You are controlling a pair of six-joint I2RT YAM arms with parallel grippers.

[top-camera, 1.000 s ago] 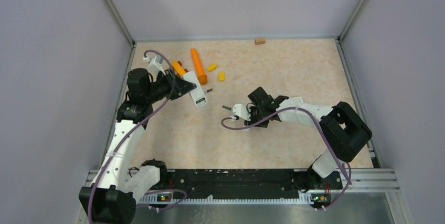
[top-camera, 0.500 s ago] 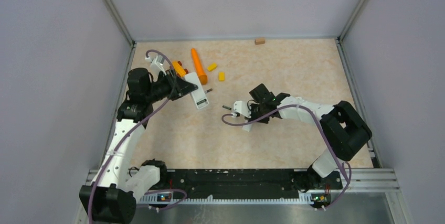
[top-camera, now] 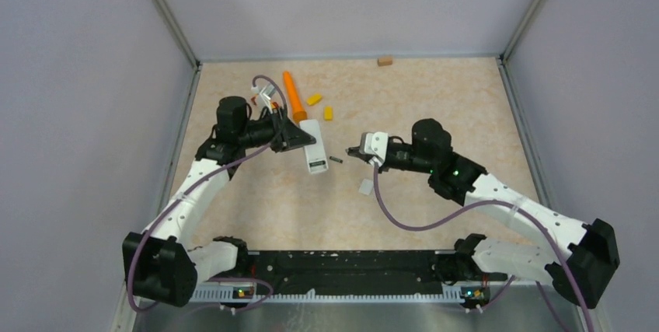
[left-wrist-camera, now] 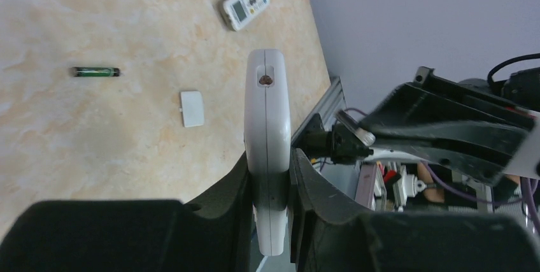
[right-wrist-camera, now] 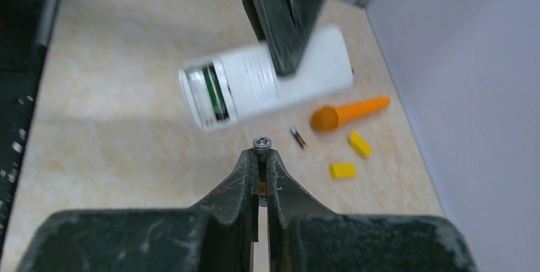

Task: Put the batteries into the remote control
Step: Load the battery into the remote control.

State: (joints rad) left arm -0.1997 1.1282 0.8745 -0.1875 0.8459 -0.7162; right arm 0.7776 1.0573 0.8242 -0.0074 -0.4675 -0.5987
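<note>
1. remote control (left-wrist-camera: 267,93) — white, seen edge-on, gripped by the left gripper (left-wrist-camera: 269,160), whose jaws press on its two flat faces. It is held clear of the surface (top-camera: 435,106), left of centre. In the right wrist view its open end shows dark strips, too blurred to count.
2. held battery (right-wrist-camera: 261,141) — its silvery end pokes out between the tips of the right gripper (right-wrist-camera: 260,156), whose jaws are narrowed to a slit around it. It sits just short of the remote control's open end.
3. loose battery (left-wrist-camera: 94,71) — dark green, lying flat on the surface, apart from both grippers.
4. cover plate (left-wrist-camera: 191,107) — small, white, flat on the surface near the loose battery.
5. second remote (left-wrist-camera: 246,5) — white with a display and buttons, flat on the surface beyond the cover plate. It shows only in the left wrist view.
6. orange cone (right-wrist-camera: 350,113) — lying on the surface behind the remote control.
7. yellow block (right-wrist-camera: 360,144) and second yellow block (right-wrist-camera: 342,170) — just beside the orange cone.
8. brown block (top-camera: 385,61) — at the far edge of the surface.
</note>
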